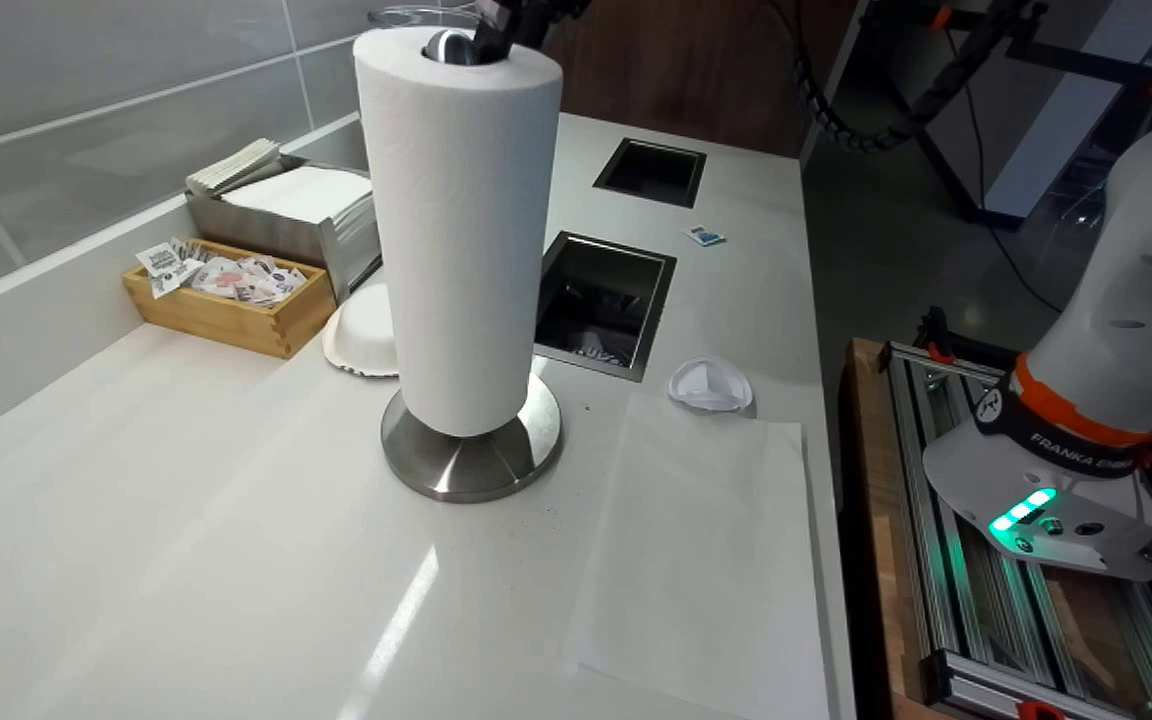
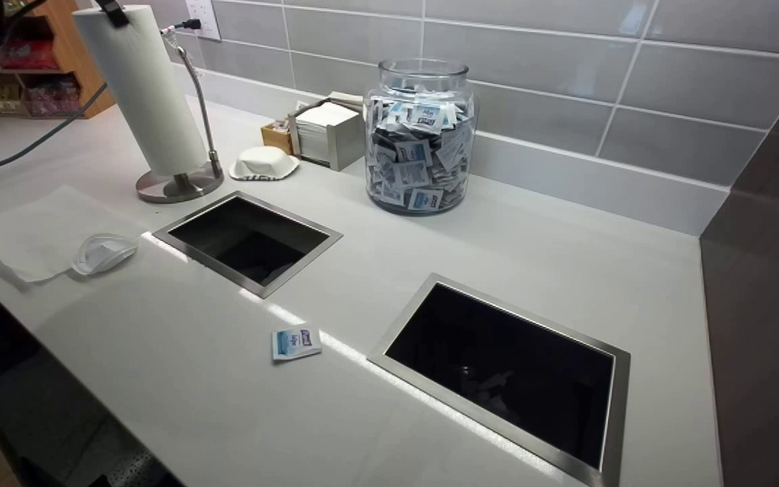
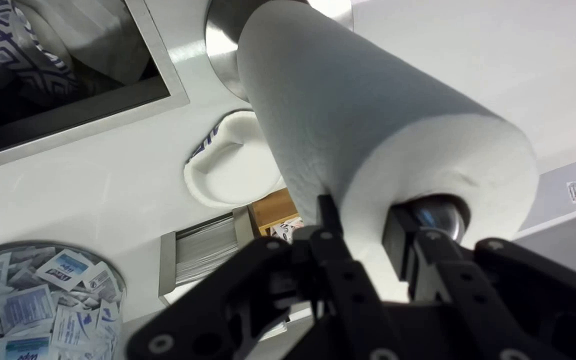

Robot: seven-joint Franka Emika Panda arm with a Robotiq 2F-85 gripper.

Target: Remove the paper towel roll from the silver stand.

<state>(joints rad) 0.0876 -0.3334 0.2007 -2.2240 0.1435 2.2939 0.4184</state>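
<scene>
The white paper towel roll [image 1: 461, 240] stands around the rod of the silver stand [image 1: 466, 475], leaning slightly. In an exterior view the roll [image 2: 146, 95] shows a small gap above the stand's base [image 2: 172, 193], with a bit of the post visible. The stand's knob [image 3: 440, 220] sits within the tube hole at the roll's top. My gripper [image 3: 363, 212] is at the roll's top edge, one finger inside the hole beside the knob, the other against the outside. It is shut on the roll's wall. In exterior views only the gripper's tip [image 1: 501, 30] shows; most of the rod is hidden.
A curved silver side arm [image 2: 200, 101] rises from the stand's base. A paper bowl [image 2: 264, 164], napkin holder [image 2: 327, 132], wooden packet box [image 1: 236, 300] and glass jar [image 2: 420, 142] stand nearby. Two framed counter openings [image 2: 247, 237] lie near, plus a clear lid [image 1: 711, 385].
</scene>
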